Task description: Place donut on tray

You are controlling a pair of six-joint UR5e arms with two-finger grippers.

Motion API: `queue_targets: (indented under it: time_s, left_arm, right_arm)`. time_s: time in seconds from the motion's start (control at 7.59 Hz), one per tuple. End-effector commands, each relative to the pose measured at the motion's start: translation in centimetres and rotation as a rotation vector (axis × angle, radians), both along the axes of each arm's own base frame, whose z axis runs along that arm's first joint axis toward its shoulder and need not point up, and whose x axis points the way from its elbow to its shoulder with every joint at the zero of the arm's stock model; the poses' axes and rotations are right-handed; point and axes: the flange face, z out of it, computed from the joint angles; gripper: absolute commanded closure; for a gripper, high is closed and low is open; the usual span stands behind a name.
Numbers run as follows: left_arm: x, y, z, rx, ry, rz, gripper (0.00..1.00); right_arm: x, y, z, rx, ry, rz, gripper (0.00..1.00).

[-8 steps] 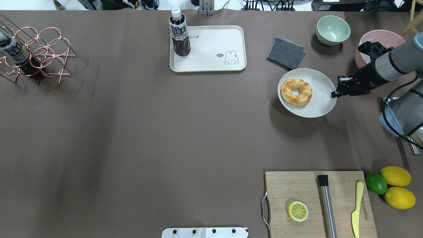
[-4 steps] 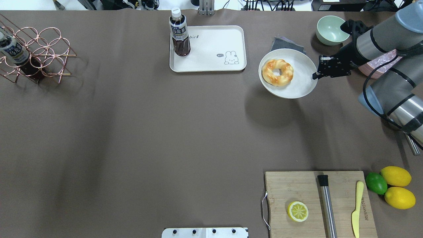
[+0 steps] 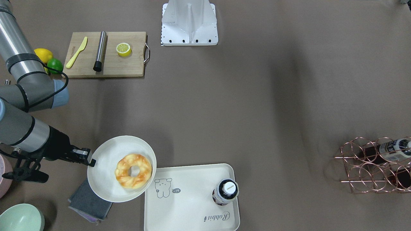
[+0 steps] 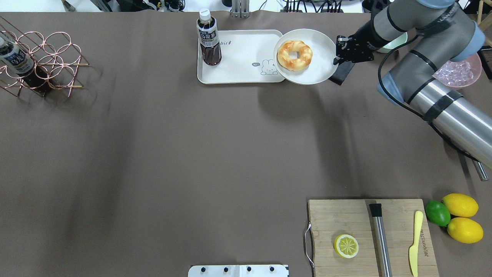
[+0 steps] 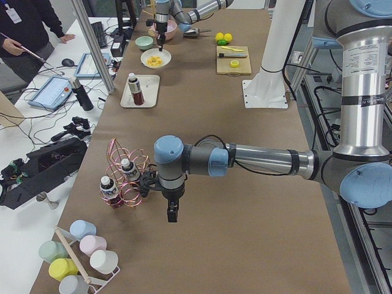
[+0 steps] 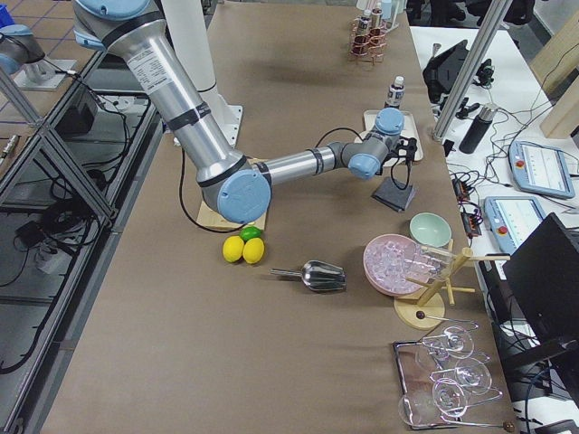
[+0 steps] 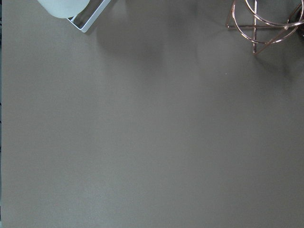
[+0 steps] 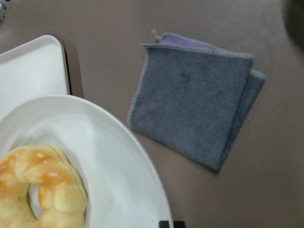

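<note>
The golden-orange ring donut [image 4: 295, 55] lies on a round cream plate [image 4: 323, 65]. My right gripper [image 4: 338, 57] is shut on the plate's right rim and holds it off the table. The plate's left edge overlaps the right side of the cream tray [image 4: 246, 50], over its drawing. In the front-facing view the donut [image 3: 133, 171], the plate [image 3: 106, 173], the tray [image 3: 189, 208] and the right gripper [image 3: 91, 160] all show. The right wrist view shows the donut [image 8: 42, 190] and the plate [image 8: 109, 156]. My left gripper [image 5: 171, 214] hangs over bare table near the wire rack; I cannot tell whether it is open.
A dark tea bottle [image 4: 208, 38] stands on the tray's left end. A folded grey cloth [image 8: 194, 95] lies under the plate's right side. A pink bowl of ice [image 4: 459, 71], a cutting board [image 4: 338, 219] with a lemon half [image 4: 346, 246], and a copper wire rack [image 4: 46, 61] stand farther off.
My right gripper has carried the plate with the donut left and toward the far edge, from beside the pink bowl to over the tray's right side.
</note>
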Motion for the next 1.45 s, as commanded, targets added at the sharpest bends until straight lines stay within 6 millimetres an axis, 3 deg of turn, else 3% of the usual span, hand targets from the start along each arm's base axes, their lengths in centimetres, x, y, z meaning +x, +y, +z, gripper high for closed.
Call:
queue_targets:
  time_s: [0.0, 0.4, 0.92, 1.32]
  left_arm:
    - [0.0, -0.1, -0.1, 0.001, 0.0, 0.0, 0.02]
    - [0.0, -0.4, -0.4, 0.009, 0.002, 0.0, 0.02]
    - [0.0, -0.5, -0.5, 0.01, 0.002, 0.0, 0.02]
    - [0.0, -0.7, -0.8, 0.016, 0.002, 0.0, 0.02]
  right_arm:
    - [-6.0, -2.2, -3.7, -0.003, 0.038, 0.055, 1.0]
    - [-13.4, -3.8, -7.4, -0.013, 0.09, 0.121, 1.0]
    - [-15.4, -6.4, -5.7, -0.005, 0.116, 0.161, 1.0]
    - [-16.0, -6.4, -7.4, -0.023, 0.094, 0.176, 1.0]
